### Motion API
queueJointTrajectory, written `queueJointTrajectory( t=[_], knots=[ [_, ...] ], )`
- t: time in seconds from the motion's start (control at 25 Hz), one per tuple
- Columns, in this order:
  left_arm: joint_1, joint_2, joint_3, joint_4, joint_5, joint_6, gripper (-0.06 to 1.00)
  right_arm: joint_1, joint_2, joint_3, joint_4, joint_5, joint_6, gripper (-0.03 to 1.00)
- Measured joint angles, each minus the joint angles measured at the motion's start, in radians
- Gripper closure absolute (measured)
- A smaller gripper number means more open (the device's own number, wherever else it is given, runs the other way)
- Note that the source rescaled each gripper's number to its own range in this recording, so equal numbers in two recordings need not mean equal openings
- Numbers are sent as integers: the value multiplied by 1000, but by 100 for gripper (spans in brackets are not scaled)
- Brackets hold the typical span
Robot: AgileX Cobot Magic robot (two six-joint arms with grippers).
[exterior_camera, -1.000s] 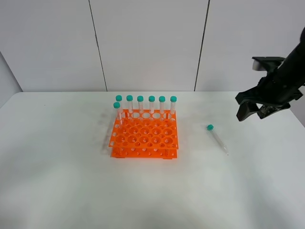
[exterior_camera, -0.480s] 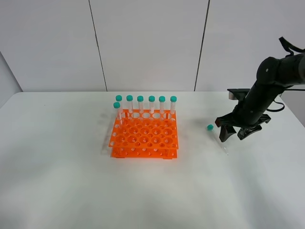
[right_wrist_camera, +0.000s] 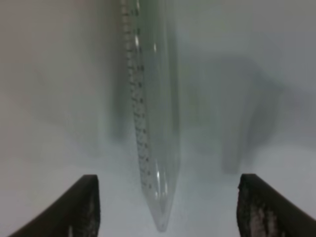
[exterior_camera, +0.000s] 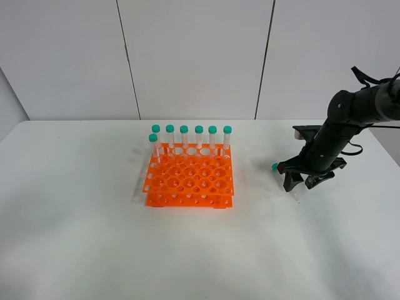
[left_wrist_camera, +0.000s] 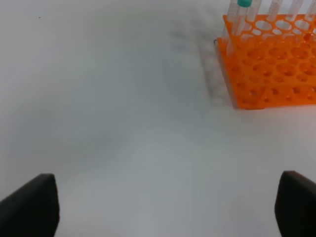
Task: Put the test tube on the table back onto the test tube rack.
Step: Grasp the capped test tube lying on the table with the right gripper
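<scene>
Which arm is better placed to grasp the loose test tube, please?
Right: the right gripper is open astride the test tube; the left gripper has only the test tube rack ahead.

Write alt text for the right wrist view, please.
A clear graduated tube lies on the white table, its pointed tip between the two dark fingers of the open right gripper, touching neither.

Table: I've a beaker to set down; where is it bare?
The table is bare left of and in front of the test tube rack. Crowded right of it, where the right gripper straddles the lying test tube.
</scene>
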Motion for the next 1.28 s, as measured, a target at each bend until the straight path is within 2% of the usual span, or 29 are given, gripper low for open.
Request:
queueJointTrajectory(
  t=[0.28,0.48,0.6,0.72,0.8,1.04,1.08,1.12,1.2,1.28],
  knots=[
    [0,0,0,0,0,0,-6,3,0,-1,29,-9,-40,19],
    [0,0,0,0,0,0,-6,58,1,-1,10,-39,-50,19],
    [0,0,0,0,0,0,-6,96,22,-7,-55,-54,44,21],
    [0,0,0,0,0,0,-6,110,51,-13,-173,-35,165,21],
    [0,0,0,0,0,0,-6,111,56,-13,-219,-23,202,21],
    [0,0,0,0,0,0,-6,112,56,-17,-210,-24,219,21],
    [0,0,0,0,0,0,-6,112,56,-17,-205,-23,219,23],
    [0,0,0,0,0,0,-6,112,56,-17,-203,-23,219,29],
    [0,0,0,0,0,0,-6,112,56,-17,-199,-23,219,49],
    [0,0,0,0,0,0,-6,112,56,-17,-197,-23,219,76]
  ],
)
